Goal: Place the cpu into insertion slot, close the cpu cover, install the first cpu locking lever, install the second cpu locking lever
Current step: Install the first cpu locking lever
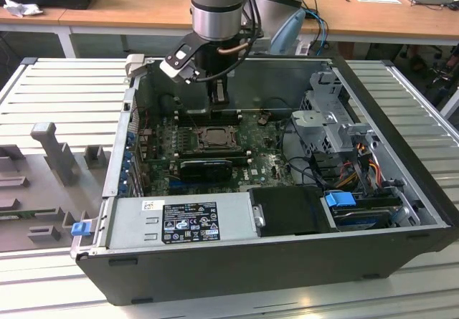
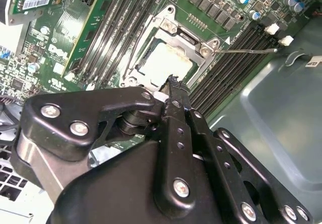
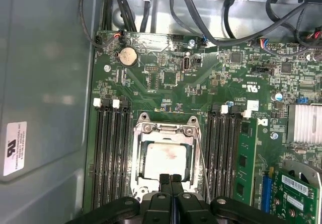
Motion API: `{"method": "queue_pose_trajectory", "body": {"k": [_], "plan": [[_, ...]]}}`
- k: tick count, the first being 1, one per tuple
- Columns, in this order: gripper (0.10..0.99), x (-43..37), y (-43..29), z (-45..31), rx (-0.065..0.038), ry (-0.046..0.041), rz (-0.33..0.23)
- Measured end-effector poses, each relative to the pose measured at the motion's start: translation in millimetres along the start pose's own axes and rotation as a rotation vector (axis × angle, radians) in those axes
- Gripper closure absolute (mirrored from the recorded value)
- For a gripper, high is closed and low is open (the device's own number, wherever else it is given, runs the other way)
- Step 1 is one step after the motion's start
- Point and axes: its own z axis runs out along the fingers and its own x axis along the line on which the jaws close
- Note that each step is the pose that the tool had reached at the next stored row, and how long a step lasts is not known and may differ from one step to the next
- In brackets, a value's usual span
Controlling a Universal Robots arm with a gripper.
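In the exterior view the arm reaches down into an open computer case (image 1: 401,111) lying on the ribbed grey bench (image 1: 64,82). The pincer (image 1: 219,98) hangs just above the far edge of the insertion slot (image 1: 213,138), at the middle of the green motherboard (image 1: 265,165) and well apart from the grey power supply box (image 1: 183,218). The cpu is judged light, stiff and fragile, best taken by its bare side edges. The cover and its wire lever look like springy metal that would answer best to a push near the free end. In the first wrist view the cpu (image 3: 163,158) lies flat in the slot, a pale silvery-beige square with a faint smudge on top. The cpu cover (image 3: 163,129), a thin silvery frame, appears to lie down over it, its square opening showing the chip. A thin wire locking lever (image 3: 202,163) runs between the frame and the black memory slots (image 3: 224,153). The pincer's fingers (image 3: 163,183) are pressed together with nothing seen between them, their tips at the frame's edge. In the second wrist view the joined tips sit just beside the chip at the cover's rim; whether they touch the metal cannot be told. Here the lever juts away from the socket corner across the memory slots, so it appears raised off its catch rather than latched.
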Motion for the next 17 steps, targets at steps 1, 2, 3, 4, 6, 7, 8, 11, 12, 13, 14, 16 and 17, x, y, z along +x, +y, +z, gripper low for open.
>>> {"method": "queue_pose_trajectory", "body": {"k": [1,2,3,4,6,7,8,11,12,13,14,16,17], "plan": [[0.98,0.0,0.0,0.0,0.0,0.0002,-0.001],[0.98,0.0,0.0,0.1,0.0,0.0007,-0.015],[0.98,0.0,0.0,0.0,0.001,0.0016,-0.046],[0.98,0.0,0.0,0.1,0.001,0.0024,-0.069],[0.98,0.0,0.0,0.2,0.002,0.0044,-0.126],[0.98,0.0,0.0,0.2,0.003,0.0056,-0.162],[0.98,0.0,0.0,0.2,0.003,0.0059,-0.172],[0.98,0.0,0.0,0.2,0.003,0.007,-0.203],[0.98,0.0,0.0,0.2,0.003,0.0072,-0.21],[0.98,0.0,0.0,0.2,0.004,0.0075,-0.218],[0.98,0.0,0.0,0.2,0.004,0.0077,-0.223],[0.98,0.0,0.0,0.2,0.004,0.0082,-0.238],[0.98,0.0,0.0,0.2,0.004,0.0084,-0.245]]}}
